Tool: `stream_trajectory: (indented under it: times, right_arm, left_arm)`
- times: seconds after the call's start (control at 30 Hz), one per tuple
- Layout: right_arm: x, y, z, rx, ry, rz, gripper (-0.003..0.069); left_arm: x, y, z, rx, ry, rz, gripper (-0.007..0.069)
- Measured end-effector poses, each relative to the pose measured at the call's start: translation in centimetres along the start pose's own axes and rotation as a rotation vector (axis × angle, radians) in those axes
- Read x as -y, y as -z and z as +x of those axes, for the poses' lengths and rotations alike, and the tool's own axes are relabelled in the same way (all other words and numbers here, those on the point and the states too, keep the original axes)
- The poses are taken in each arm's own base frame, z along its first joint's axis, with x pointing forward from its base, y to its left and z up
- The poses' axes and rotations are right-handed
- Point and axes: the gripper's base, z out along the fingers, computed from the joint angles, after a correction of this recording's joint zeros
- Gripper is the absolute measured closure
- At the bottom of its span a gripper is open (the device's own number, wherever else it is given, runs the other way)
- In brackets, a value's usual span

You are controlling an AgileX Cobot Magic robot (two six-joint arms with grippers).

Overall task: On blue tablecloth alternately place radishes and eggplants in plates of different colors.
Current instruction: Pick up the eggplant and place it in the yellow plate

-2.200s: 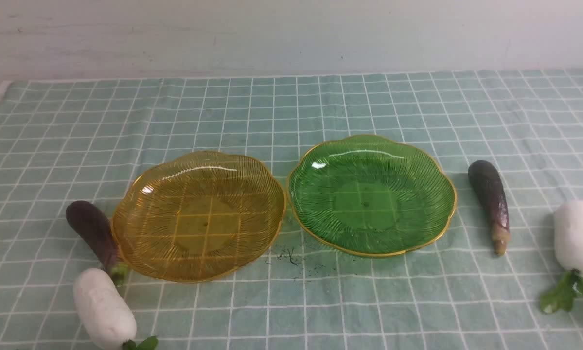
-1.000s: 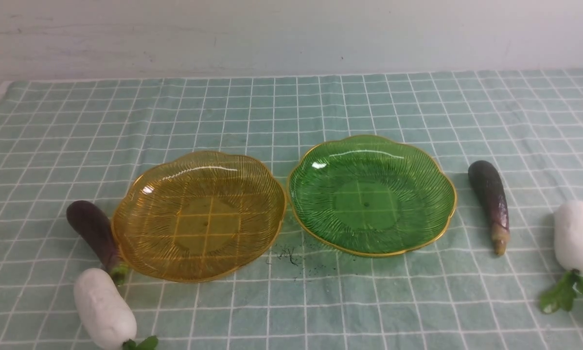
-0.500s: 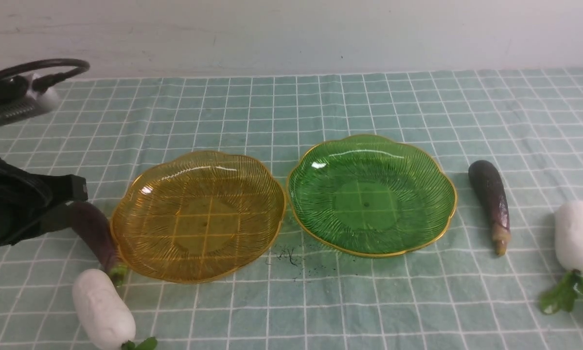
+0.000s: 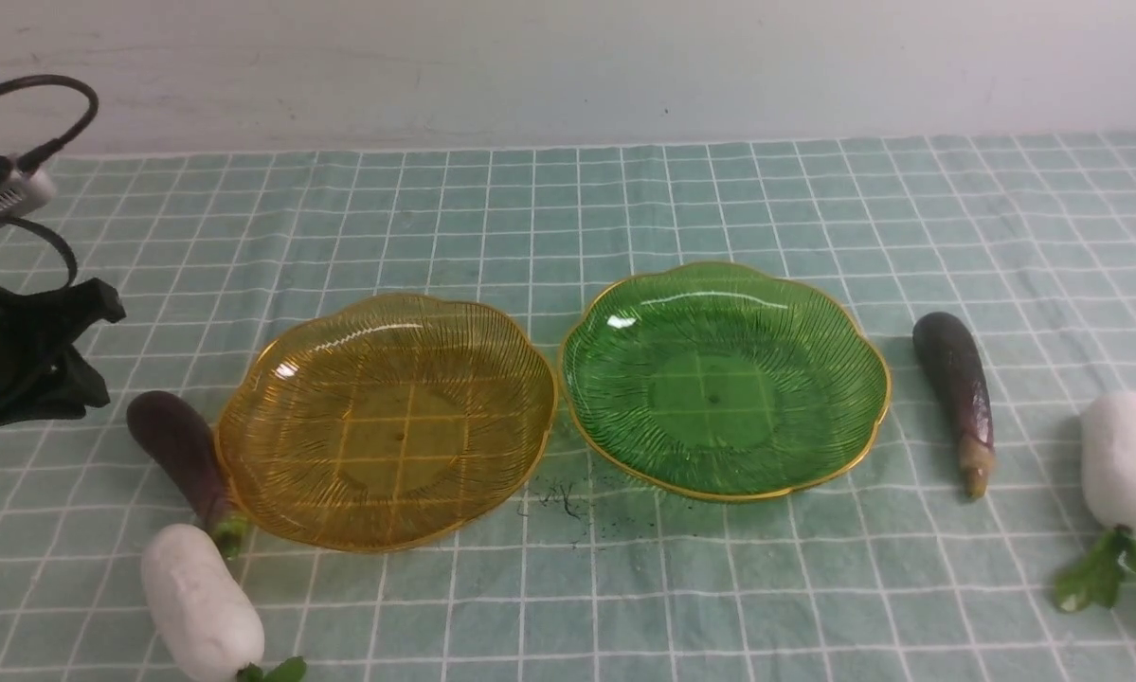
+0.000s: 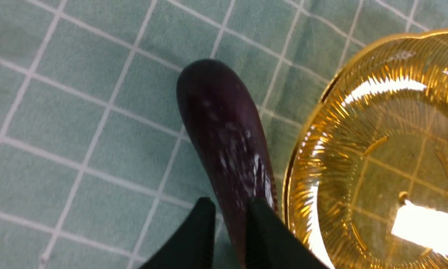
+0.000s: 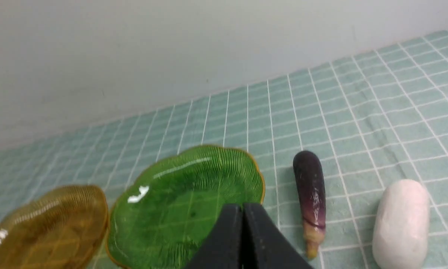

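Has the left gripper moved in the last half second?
Yes. The left gripper has pulled back left, clear of the left eggplant it overlapped before.

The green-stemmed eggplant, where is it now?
The eggplant lies on the robot's left in the front view, beside the yellow plate, with a radish just nearer the camera.

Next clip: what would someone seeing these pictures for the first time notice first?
Two glossy, empty plates sit side by side on the tablecloth: the amber plate on the left, the green plate on the right. On either side of them lie the left eggplant and left radish, and the right eggplant and right radish. The left gripper hangs near the left eggplant.
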Motion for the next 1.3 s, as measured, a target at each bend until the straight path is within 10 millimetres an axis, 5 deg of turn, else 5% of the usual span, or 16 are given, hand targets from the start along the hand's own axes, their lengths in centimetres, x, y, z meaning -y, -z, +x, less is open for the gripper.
stream_trajectory:
  times: [0.07, 0.3, 0.4, 0.53, 0.63, 0.7, 0.83, 1.03, 1.1, 1.17, 1.3]
  right_arm:
    - [-0.4, -1.2, -1.8, -0.090, 0.047, -0.006, 0.0673]
    - [-0.6, -5.4, -2.8, -0.305, 0.049, -0.046, 0.0673]
    - [-0.6, -7.1, -3.1, -0.376, 0.035, -0.069, 0.0673]
    - [-0.7, -9.3, -4.1, -0.437, 0.050, -0.085, 0.0673]
    - [-0.6, -10.7, -5.1, -0.459, 0.074, -0.078, 0.0673]
    - [-0.5, -11.0, -5.4, -0.465, 0.082, -0.073, 0.0673]
    - [-0.3, -12.7, -6.8, -0.500, 0.062, -0.036, 0.0673]
    - [0.8, -16.1, -7.8, -0.543, 0.051, 0.047, 0.0673]
    - [1.4, -18.2, -7.6, -0.569, 0.059, 0.076, 0.0673]
    - [1.7, -19.1, -7.4, -0.586, 0.060, 0.083, 0.0671]
    - [2.8, -23.3, -6.4, -0.641, 0.053, 0.100, 0.0629]
  left_arm:
    - [-0.2, -1.4, -0.5, -0.025, 0.008, -0.004, 0.0389]
    - [-1.0, -6.1, -1.4, -0.073, 0.069, 0.001, 0.0051]
    - [-1.4, -7.7, -1.4, -0.079, 0.096, -0.001, 0.0008]
    - [-1.9, -9.7, -1.2, -0.094, 0.116, 0.007, 0.0025]
    - [-2.0, -9.9, -1.4, -0.086, 0.121, 0.005, 0.0176]
    - [-2.1, -9.9, -1.4, -0.085, 0.126, 0.003, 0.0211]
    - [-2.6, -8.6, -2.3, -0.072, 0.098, -0.017, 0.0209]
    - [-0.9, -1.2, -6.3, 0.141, 0.059, 0.041, 0.0209]
    - [2.0, 2.6, -6.9, 0.202, 0.015, 0.140, 0.0209]
    - [3.4, 3.5, -6.7, 0.207, -0.013, 0.186, 0.0209]
    - [9.8, 4.0, -4.5, 0.159, -0.166, 0.357, 0.0209]
